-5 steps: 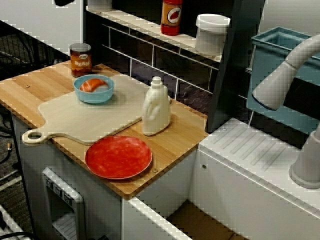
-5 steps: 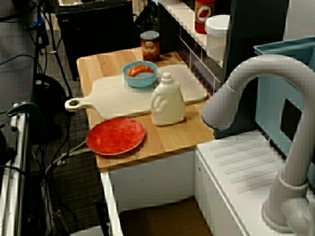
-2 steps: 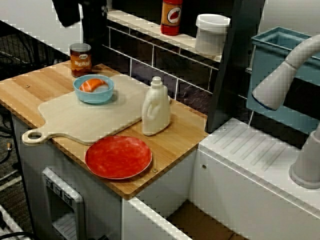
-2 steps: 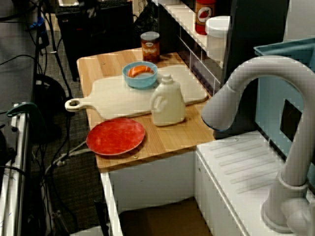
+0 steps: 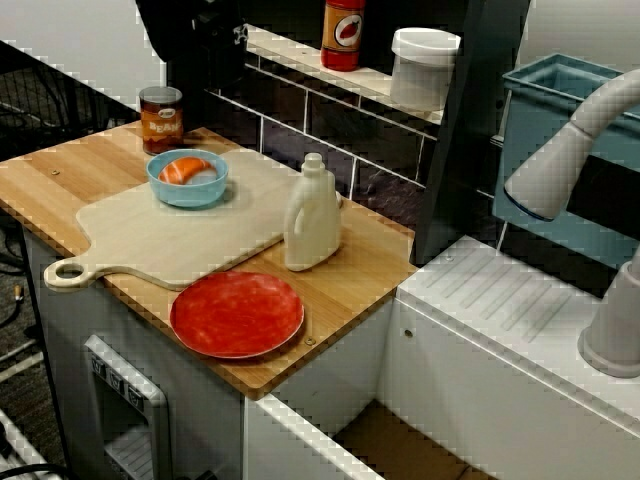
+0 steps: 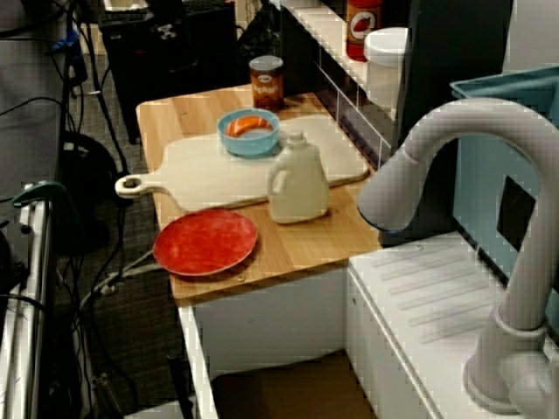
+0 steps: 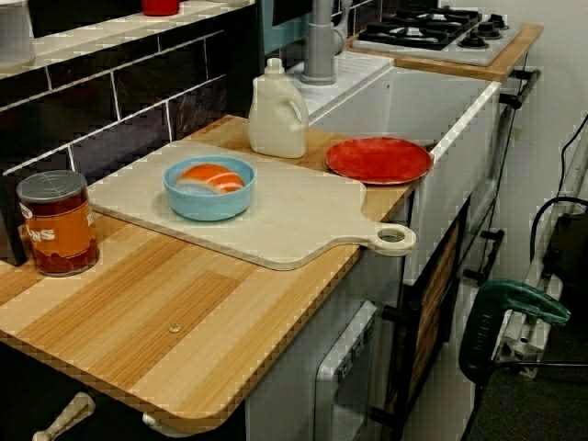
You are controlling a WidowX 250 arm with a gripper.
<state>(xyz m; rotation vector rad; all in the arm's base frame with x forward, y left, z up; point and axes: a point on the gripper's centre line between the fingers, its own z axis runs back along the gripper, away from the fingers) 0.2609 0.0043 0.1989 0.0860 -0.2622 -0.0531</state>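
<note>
Pincer moved farther in beside can since earlier; opening unreadable.

One bowl, can, jug, plate, board.

arm: black, matte | shape: bulky, blocky housing | detail: small pale fittings on its right edge

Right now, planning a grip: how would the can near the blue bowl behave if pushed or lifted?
The can stands upright on the counter, so a low push probably slides it; a high one may tip it to roll. It looks like metal, likely stiff when gripped.
</note>
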